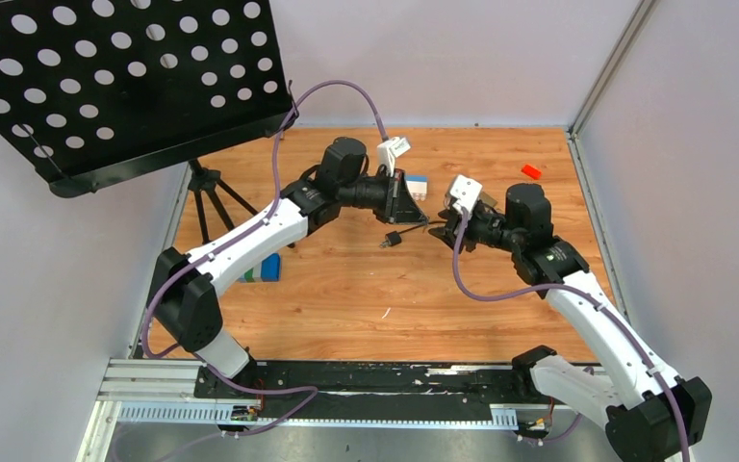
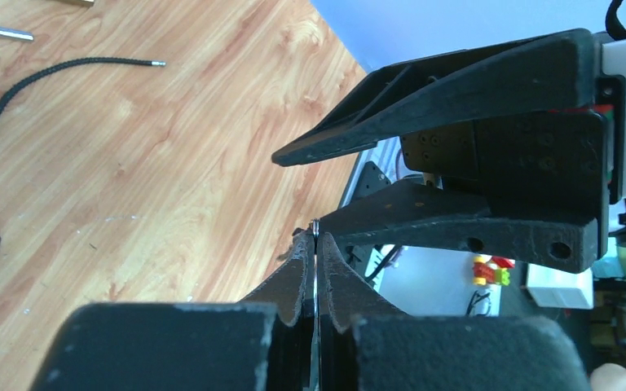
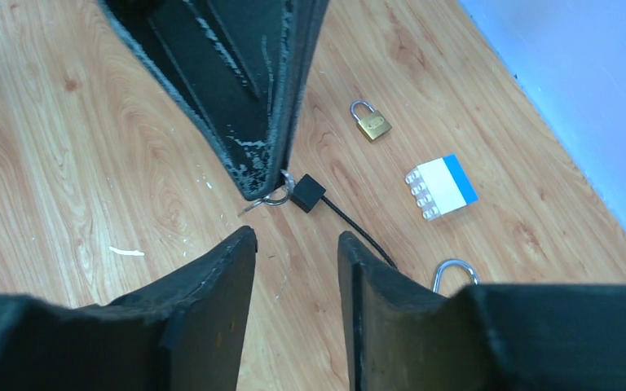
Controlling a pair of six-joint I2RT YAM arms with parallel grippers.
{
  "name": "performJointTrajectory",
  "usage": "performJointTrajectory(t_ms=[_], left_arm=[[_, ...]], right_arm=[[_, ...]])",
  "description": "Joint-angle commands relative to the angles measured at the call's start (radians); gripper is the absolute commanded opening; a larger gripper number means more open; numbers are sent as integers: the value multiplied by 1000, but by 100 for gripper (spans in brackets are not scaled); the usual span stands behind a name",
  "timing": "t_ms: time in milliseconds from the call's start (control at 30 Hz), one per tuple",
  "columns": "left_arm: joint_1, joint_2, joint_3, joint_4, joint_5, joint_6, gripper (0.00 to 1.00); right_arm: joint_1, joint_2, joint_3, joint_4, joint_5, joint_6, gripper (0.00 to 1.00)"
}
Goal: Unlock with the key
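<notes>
My left gripper (image 2: 315,236) is shut on the key (image 2: 315,227), a thin grey metal sliver seen edge-on between the pads. In the top view the left gripper (image 1: 414,199) is held above mid-table, facing my right gripper (image 1: 447,231). The right gripper (image 3: 293,238) is open and empty, just in front of the left fingertips (image 3: 277,175). A small metal ring (image 3: 276,197) shows at those tips; I cannot tell whether it hangs from them. A small brass padlock (image 3: 372,125) lies on the table beyond. A second padlock's silver shackle (image 3: 454,269) shows behind my right finger.
A black cable with a blocky end (image 3: 307,193) (image 1: 392,239) lies on the wood under the grippers. A white and blue brick (image 3: 442,186) lies near the padlocks. A red brick (image 1: 531,171) is at the back right, blue and green bricks (image 1: 262,269) at the left. A music stand's tripod (image 1: 207,188) stands at the back left.
</notes>
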Motion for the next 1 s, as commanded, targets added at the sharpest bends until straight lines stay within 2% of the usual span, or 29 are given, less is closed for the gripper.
performJointTrajectory(t_ms=[0,133,300,633,967], left_arm=[[27,-38,-33,138,74,-119,0],[25,-34,-71,247,121,-205,0],[27,-28,-93,299,132,-251,0],[27,-23,-114,344,142,-305,0],[27,6,-143,429,160,-395,0]], right_arm=[[-2,-22,-6,-4,-61,-30,45],[-3,-20,-10,8,-81,-31,50],[-3,-18,-17,12,-98,-20,51],[-3,-13,-21,37,-78,-7,40],[-3,-46,-7,41,-65,-8,46]])
